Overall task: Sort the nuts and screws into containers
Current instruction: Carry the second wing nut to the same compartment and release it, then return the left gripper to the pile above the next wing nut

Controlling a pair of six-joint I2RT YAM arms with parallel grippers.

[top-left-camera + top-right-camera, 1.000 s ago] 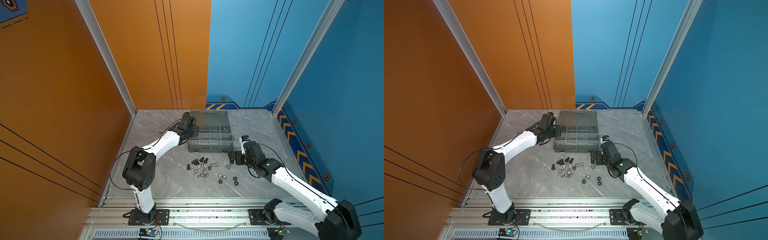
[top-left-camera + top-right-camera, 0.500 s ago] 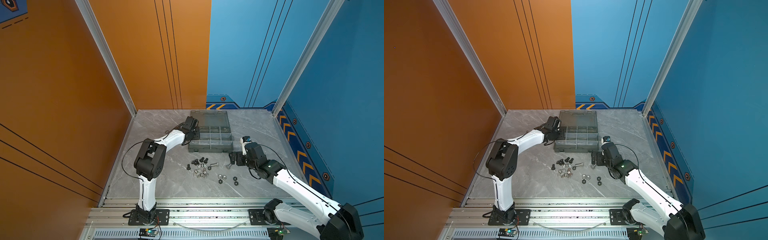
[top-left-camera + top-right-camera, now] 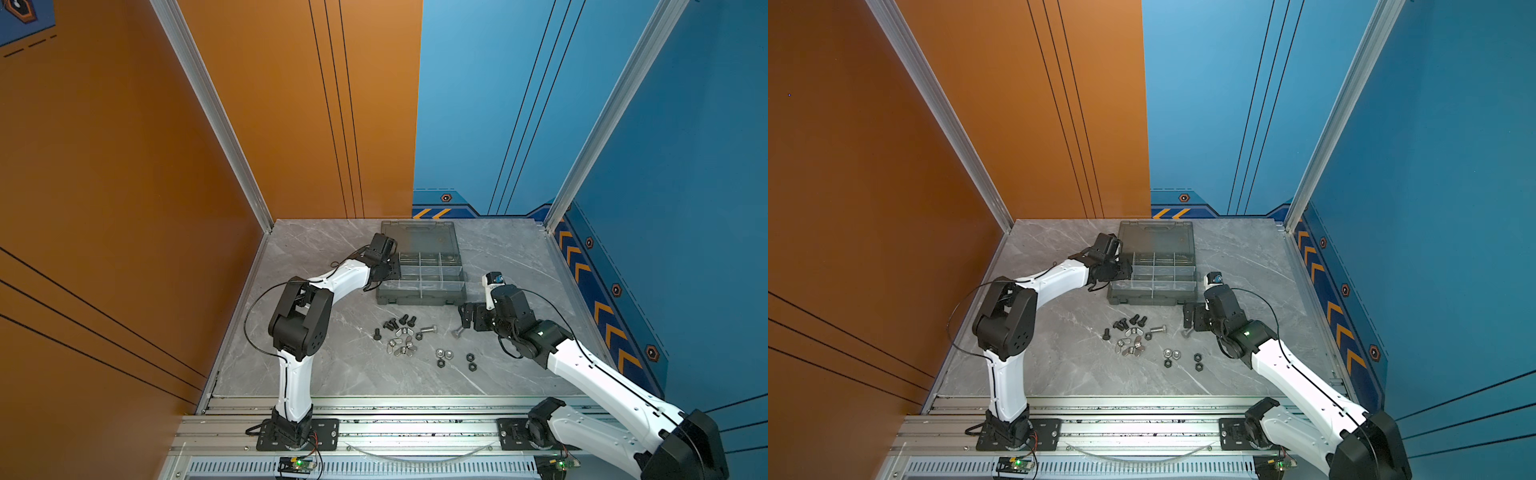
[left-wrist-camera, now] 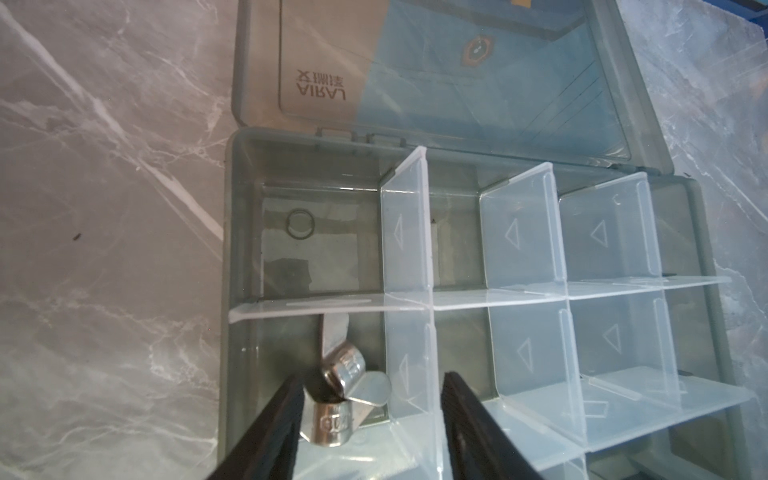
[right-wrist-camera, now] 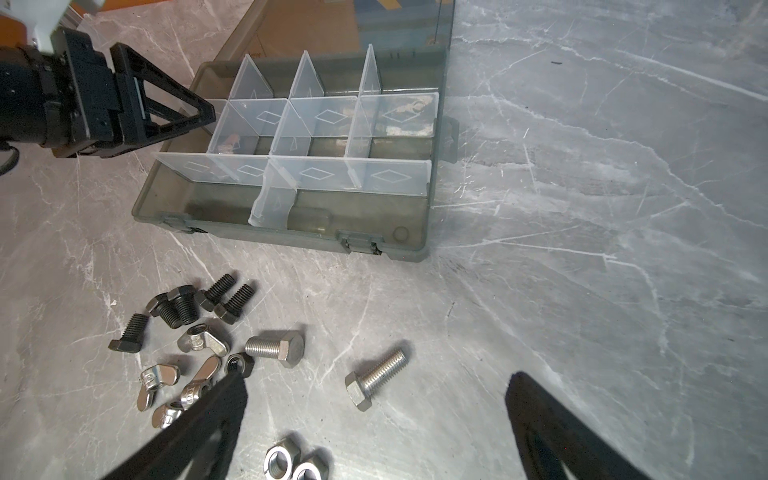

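Observation:
The dark grey case (image 3: 419, 297) (image 3: 1152, 297) lies open, its containers split by clear dividers. My left gripper (image 4: 374, 378) (image 3: 392, 270) stands open over the case's left end. A silver wing nut (image 4: 338, 399) rests loose against one finger, inside an end compartment. My right gripper (image 5: 376, 377) (image 3: 465, 318) hangs open well above a silver bolt (image 5: 365, 386) (image 3: 457, 331) on the table. The other screws and nuts lie in front of the case: black bolts (image 5: 183, 309), a second silver bolt (image 5: 276, 348), wing nuts (image 5: 199, 338), silver hex nuts (image 5: 282, 461), black hex nuts (image 3: 470, 361).
The case's smoky lid (image 3: 419, 239) lies flat behind it towards the back wall. Orange wall panels stand on the left and blue ones on the right. The arm rail (image 3: 395, 428) runs along the front edge of the grey marble table (image 3: 332, 374).
My left arm has lowered its gripper over the case's left end and the jaws have opened, letting go of the wing nut. The right arm has barely moved.

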